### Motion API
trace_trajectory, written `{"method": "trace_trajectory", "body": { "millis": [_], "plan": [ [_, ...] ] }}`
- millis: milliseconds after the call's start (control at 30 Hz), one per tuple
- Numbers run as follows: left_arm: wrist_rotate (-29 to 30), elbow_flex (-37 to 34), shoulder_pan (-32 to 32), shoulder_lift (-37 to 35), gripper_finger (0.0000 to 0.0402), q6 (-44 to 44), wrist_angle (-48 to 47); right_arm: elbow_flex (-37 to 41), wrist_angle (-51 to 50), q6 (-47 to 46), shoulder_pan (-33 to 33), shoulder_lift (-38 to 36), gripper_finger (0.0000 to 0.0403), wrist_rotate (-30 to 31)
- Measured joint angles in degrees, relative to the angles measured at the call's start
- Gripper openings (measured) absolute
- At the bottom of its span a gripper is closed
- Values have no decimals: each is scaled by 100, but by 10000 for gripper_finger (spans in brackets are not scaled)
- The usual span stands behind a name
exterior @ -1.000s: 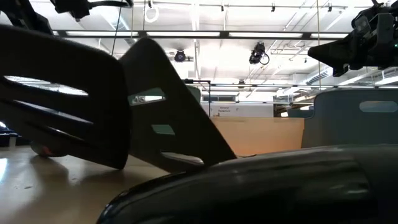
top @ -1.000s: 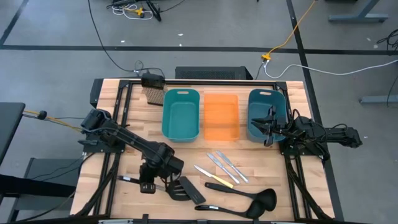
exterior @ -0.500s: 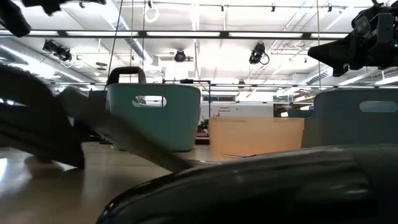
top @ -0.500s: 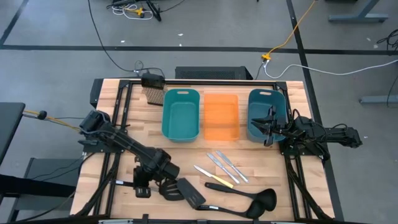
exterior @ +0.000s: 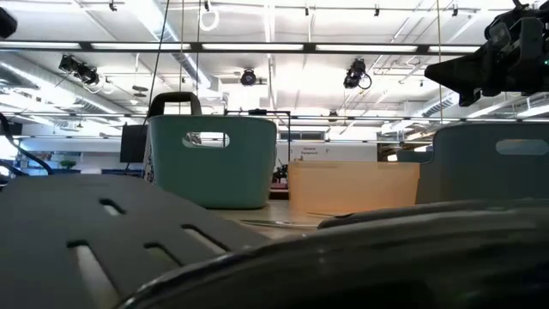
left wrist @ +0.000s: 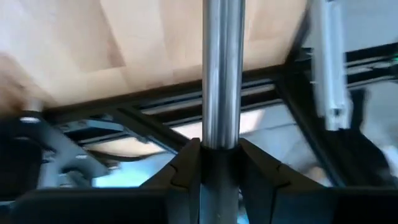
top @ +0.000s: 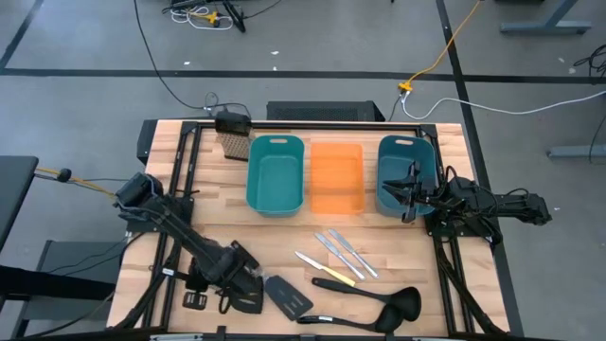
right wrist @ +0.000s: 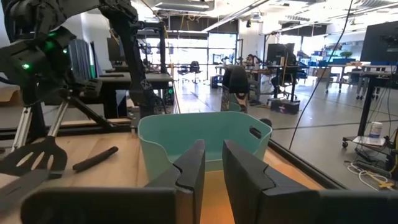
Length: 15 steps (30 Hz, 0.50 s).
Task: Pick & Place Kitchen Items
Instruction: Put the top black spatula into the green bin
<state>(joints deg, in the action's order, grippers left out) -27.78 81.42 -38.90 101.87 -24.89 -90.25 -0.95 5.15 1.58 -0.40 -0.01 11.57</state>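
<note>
High view shows me the wooden table [top: 445, 147] with two teal bins [top: 276, 174] flanking an orange bin [top: 337, 177]; my left gripper [top: 220, 296] sits at the near-left edge, clamped on the steel-handled spatula [top: 248, 299]; my right gripper [top: 407, 195] hovers over the right teal bin, fingers slightly parted, empty; knives [top: 341, 254] lie centre-near.

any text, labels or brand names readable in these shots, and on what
None can be read.
The teal bins, orange bin and utensils, such as the steel-handled spatula held in the left gripper, show no lettering.
A strip on a far wall in the low view may carry print, too small to read.
</note>
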Motion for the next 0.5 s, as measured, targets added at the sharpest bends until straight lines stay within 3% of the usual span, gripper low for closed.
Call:
{"method": "trace_trajectory", "body": {
  "millis": [200, 500],
  "plan": [
    [1036, 690, -401, -459, 85, -370, 12, 2, -2, -114, 1, 0, 68, 1],
    [3254, 1434, -631, -1111, 85, -712, 37, 2, -2, -146, 1, 0, 68, -2]
  ]
}}
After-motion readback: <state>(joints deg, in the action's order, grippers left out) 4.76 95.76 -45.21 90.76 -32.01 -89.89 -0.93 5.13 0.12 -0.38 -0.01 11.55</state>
